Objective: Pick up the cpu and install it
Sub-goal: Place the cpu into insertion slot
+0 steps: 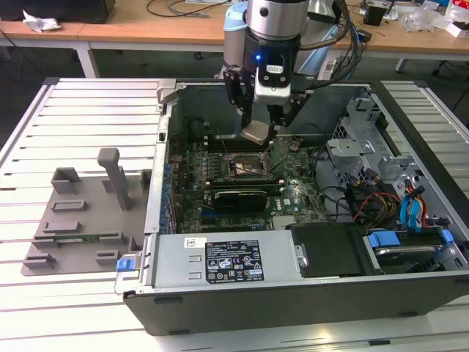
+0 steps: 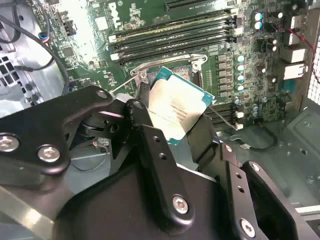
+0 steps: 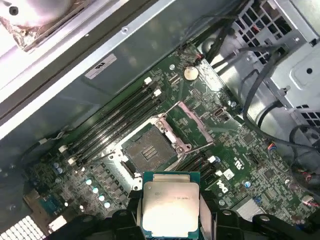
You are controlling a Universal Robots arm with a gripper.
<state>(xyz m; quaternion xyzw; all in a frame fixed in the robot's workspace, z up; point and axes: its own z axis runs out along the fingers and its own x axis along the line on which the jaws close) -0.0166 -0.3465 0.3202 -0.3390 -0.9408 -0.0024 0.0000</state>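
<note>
- Step in hand, as I judged it: bringing the chip over to its seat. The hand point(image 1: 262, 125) was closed on the chip point(image 1: 256, 133), pinching it by two opposite edges, with the pale metal top facing up in the first wrist view.
- The chip hung inside the open computer case point(image 1: 157, 191), above the green board point(image 1: 297, 192) and some way above the socket point(image 1: 245, 167). It was clear of the socket and not yet seated.
- From the exterior view the chip looked somewhat tilted rather than flat to the board.
- Seating it, to my eye, called for levelling the chip, squaring its edges with the socket frame and lowering it gently, since the contacts underneath looked delicate.
- The socket was empty. Its metal frame was swung open, and the grid of contacts lay bare in the first wrist view.
- Dark memory slots point(image 3: 115, 120) ran alongside the socket.
- The case also held drive bays with blue latches and a tangle of coloured cables point(image 1: 396, 205) toward the exterior view's right.
- Outside the case, on the slatted bench point(image 1: 95, 110), lay a grey plate with posts point(image 1: 80, 220), well apart from the hand.
</note>
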